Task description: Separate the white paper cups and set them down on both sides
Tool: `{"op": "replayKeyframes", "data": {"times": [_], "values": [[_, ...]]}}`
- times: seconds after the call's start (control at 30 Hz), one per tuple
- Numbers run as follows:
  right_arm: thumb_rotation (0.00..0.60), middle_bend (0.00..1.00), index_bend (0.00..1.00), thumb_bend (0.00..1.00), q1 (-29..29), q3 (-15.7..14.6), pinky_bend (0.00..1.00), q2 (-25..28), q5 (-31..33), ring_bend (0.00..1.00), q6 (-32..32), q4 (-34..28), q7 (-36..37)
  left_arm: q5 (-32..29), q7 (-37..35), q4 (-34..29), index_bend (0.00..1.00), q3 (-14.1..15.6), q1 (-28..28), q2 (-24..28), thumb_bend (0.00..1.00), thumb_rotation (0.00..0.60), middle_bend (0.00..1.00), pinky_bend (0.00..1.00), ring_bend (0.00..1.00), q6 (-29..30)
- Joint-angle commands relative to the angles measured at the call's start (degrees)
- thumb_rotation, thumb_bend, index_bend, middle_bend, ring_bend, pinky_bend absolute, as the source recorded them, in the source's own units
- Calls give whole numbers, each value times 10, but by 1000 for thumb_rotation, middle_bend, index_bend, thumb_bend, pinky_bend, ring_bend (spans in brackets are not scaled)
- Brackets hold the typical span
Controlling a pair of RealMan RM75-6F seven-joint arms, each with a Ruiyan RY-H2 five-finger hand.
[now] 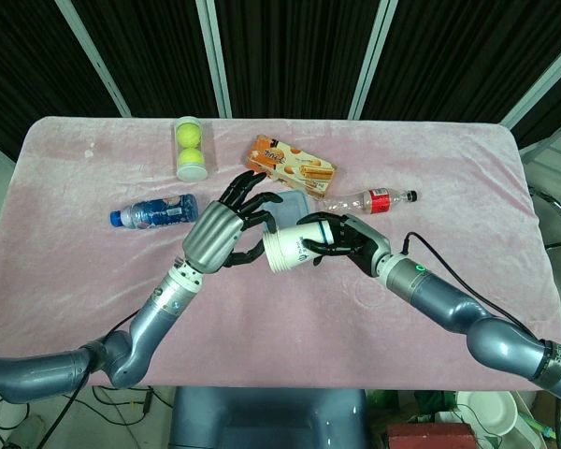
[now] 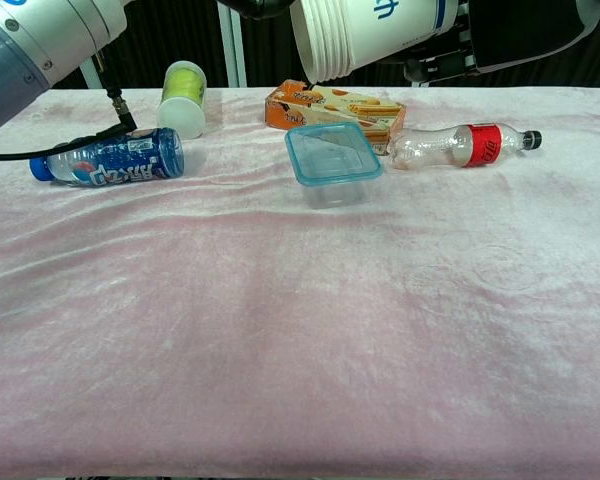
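Pink velvety cloth [image 1: 93, 271] covers the whole table, with dark curtains and pale struts behind it. At frame centre in the head view my right hand [image 1: 341, 239] is clamped around the stack of white paper cups [image 1: 290, 249], which lies on its side in the air with its open rim pointing toward the left of the frame. In the chest view the same stack [image 2: 365, 35] sits at the top centre, several nested rims showing at its mouth. My left hand [image 1: 226, 229] is just beside that rim, dark fingers [image 1: 252, 192] spread apart and reaching over it; I cannot tell whether they touch the cups, and they hold nothing.

Under the cups a clear square plastic container with a blue rim [image 2: 332, 165] stands on the cloth. Behind it lies an orange biscuit box [image 2: 335, 108], and to its right a clear plastic bottle with a red label [image 2: 460, 146], on its side. At upper left a clear tube of yellow tennis balls [image 1: 190, 148] lies near a blue drink bottle [image 1: 154, 213], also on its side
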Motion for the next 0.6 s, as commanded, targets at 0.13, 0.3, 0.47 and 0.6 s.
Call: {"op": "replayKeyframes", "data": {"times": [0.13, 0.3, 0.47, 0.6], "values": [[600, 495, 611, 389, -2, 2, 540, 0, 0, 557, -1, -1, -2, 2, 2, 0, 559, 1, 0, -1, 499, 600, 265, 43, 0, 2], [600, 495, 611, 388, -5, 3, 540, 0, 0, 557, -2, -3, -2, -3, 6, -3, 560, 2, 1, -1, 499, 600, 265, 43, 0, -1], [600, 496, 610, 388, -7, 6, 540, -2, -1, 557, -5, 0, -2, -2, 7, -1, 564, 2, -1, -2, 520, 600, 266, 43, 0, -2], [600, 496, 611, 388, -8, 7, 540, -4, -2, 557, -9, 1, -4, -2, 5, 2, 591, -1, -2, -4, 557, 600, 285, 46, 0, -1]]}}
